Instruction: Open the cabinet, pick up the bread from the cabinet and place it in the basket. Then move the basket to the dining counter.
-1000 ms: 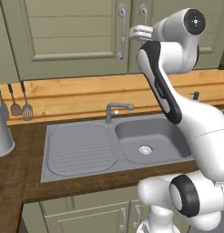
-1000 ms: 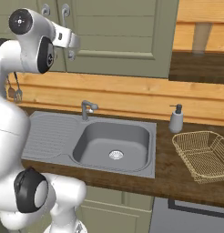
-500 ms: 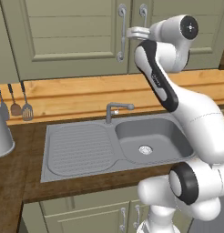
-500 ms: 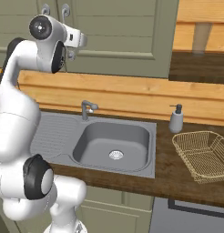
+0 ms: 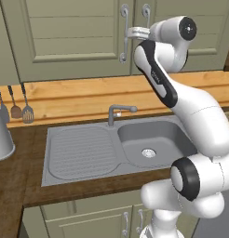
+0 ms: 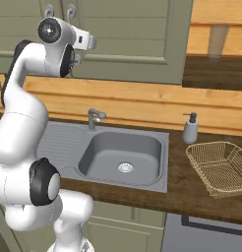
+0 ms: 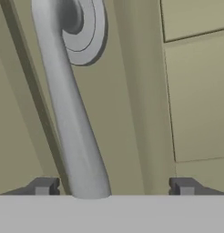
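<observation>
Gripper (image 7: 114,186) raised against the closed cabinet (image 5: 65,42), jaws spread wide, with one silver bar handle (image 7: 70,113) standing between the fingertips (image 7: 43,185), nearer the left one in the hand view; contact cannot be told. Both cabinet doors are shut above the grey sink (image 6: 120,155). Basket (image 6: 219,167) sits on the dark wood worktop (image 6: 182,184) to the right of the sink, just beside a soap dispenser (image 6: 190,129).

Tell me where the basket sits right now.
In the right base view the basket stands on the dark wood worktop to the right of the sink, just past the soap dispenser.
</observation>
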{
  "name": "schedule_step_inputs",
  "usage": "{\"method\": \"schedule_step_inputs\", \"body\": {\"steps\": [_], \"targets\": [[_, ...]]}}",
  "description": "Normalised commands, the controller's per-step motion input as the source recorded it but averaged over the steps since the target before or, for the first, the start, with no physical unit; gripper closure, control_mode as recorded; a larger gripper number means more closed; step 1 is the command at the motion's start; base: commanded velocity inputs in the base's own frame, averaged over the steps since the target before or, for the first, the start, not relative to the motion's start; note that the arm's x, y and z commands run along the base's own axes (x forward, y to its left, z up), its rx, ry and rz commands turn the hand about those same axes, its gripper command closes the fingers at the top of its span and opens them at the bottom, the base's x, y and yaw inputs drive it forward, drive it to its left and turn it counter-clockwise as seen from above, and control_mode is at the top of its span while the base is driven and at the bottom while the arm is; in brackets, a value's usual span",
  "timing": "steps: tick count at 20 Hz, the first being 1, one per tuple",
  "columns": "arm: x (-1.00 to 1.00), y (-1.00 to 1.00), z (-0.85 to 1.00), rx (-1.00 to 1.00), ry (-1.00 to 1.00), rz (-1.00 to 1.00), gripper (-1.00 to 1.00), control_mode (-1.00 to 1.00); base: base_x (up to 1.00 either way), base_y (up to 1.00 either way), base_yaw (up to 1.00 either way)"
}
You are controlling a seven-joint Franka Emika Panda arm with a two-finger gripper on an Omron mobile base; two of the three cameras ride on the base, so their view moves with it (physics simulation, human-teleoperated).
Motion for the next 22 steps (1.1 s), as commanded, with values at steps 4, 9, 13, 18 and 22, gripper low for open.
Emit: {"method": "schedule_step_inputs", "body": {"steps": [4,9,13,18,22], "targets": [[0.49,0.01,0.0,0.0,0.0,0.0,1.0,-1.0,0.0,0.0,0.0],[0.07,-0.01,0.04,0.0,0.0,-0.01,1.0,-1.0,0.0,0.0,0.0],[-0.41,-0.33,0.49,0.0,0.11,-0.01,1.0,-1.0,0.0,0.0,0.0],[-1.0,-0.62,0.45,0.02,0.05,0.0,1.0,-1.0,0.0,0.0,0.0],[-1.0,-0.62,0.23,0.02,0.01,0.0,1.0,-1.0,0.0,0.0,0.0]]}}
